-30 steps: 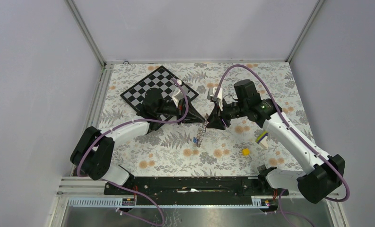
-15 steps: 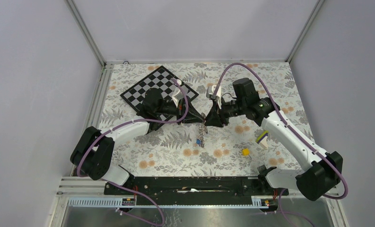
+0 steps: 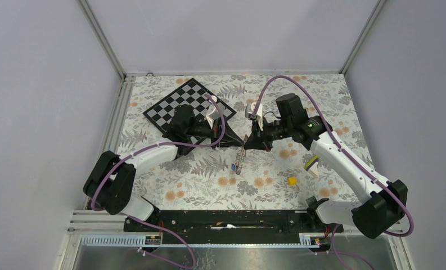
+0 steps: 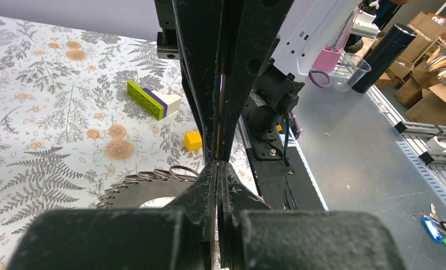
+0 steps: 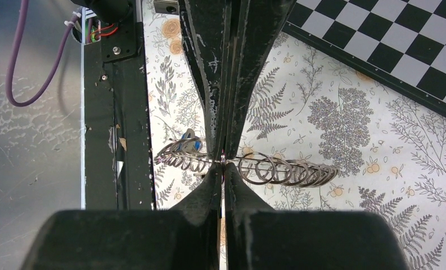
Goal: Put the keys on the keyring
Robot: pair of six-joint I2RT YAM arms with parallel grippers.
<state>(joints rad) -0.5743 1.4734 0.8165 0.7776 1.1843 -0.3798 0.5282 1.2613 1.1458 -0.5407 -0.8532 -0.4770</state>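
Observation:
The keyring, a grey-silver coil of small rings, hangs down from my two gripper tips above the floral table. My left gripper and right gripper meet tip to tip at its upper end. In the right wrist view the right gripper is shut on the coil, with the left gripper's fingers pinching the same spot from above. The blue key hangs among the rings at the coil's lower end. In the left wrist view the left gripper is shut, with rings beside it. I cannot make out the black key.
The chessboard lies at the back left under the left arm. A yellow cube and a purple-and-lime stick lie at the right front, and both show in the left wrist view. A black rail runs along the near edge.
My right gripper has moved a little left and towards the back, closing up against the left gripper. The hanging keyring swung slightly with it. The left arm has barely moved.

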